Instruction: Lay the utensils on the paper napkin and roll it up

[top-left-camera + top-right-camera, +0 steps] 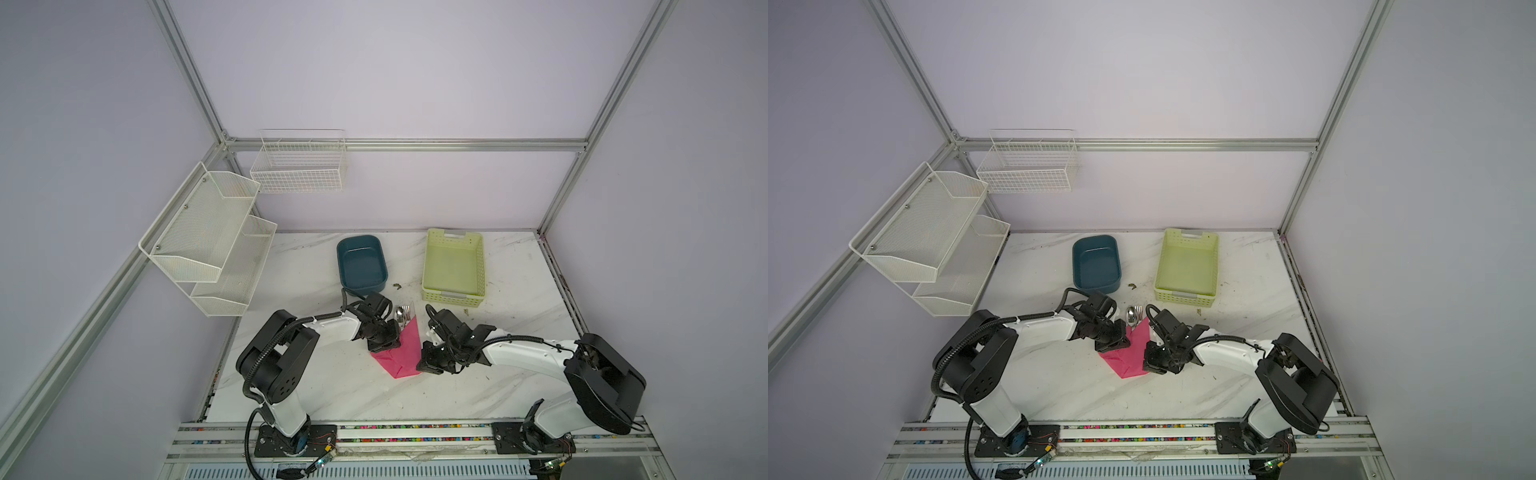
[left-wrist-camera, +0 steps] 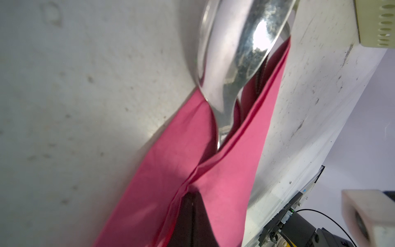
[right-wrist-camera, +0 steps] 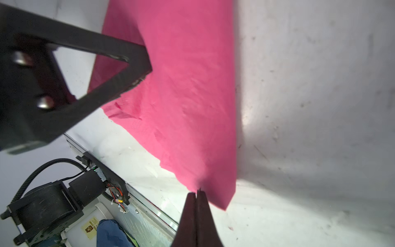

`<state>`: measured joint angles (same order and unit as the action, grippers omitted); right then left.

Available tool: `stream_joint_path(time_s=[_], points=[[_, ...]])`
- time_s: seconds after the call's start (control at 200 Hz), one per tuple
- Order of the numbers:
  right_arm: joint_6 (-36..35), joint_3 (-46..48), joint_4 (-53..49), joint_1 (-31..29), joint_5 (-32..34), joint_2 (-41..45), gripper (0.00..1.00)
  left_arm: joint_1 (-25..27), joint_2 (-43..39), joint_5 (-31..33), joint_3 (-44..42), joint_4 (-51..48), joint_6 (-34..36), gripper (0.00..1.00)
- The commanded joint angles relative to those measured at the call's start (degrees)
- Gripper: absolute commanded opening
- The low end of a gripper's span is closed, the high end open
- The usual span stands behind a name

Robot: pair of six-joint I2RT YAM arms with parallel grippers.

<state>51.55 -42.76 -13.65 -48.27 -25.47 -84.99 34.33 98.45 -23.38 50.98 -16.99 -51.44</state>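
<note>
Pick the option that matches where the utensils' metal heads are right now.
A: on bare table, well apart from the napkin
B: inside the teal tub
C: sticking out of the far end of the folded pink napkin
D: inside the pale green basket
C: in a top view the shiny heads of the utensils poke out of the folded paper napkin, and the left wrist view shows the spoon emerging between the pink layers.

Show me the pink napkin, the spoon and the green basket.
pink napkin (image 1: 405, 357): a top view, middle of the folded sheet.
spoon (image 2: 241, 53): left wrist view, its shiny bowl.
green basket (image 1: 453, 266): a top view, its bare floor.
</note>
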Motion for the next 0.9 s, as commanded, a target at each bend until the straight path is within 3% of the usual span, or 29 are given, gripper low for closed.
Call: stream_joint_path(time_s=[0.0,0.295,0.5,0.68,0.895], points=[[0.13,-1.07,-2.61,0.27,1.69,0.84,0.0,0.3,0.3,0.49,-1.59,-0.51,0.29,0.02],[-2.0,2.32,-3.44,1.06,4.69,-4.28,0.0,0.3,0.33,0.6,-1.56,-0.73,0.46,0.02],[-1.89,-0.08,-5.57,1.19,5.26,-0.75,0.0,0.25,0.33,0.71,-1.63,-0.51,0.38,0.02],[-1.95,-1.45,-5.42,3.14,4.73,1.93,0.0,0.3,0.33,0.64,-1.71,-0.58,0.42,0.02],[-5.71,-2.22,-2.62,5.45,1.87,-2.1,0.0,0.32,0.38,0.54,-1.81,-0.5,0.46,0.02]])
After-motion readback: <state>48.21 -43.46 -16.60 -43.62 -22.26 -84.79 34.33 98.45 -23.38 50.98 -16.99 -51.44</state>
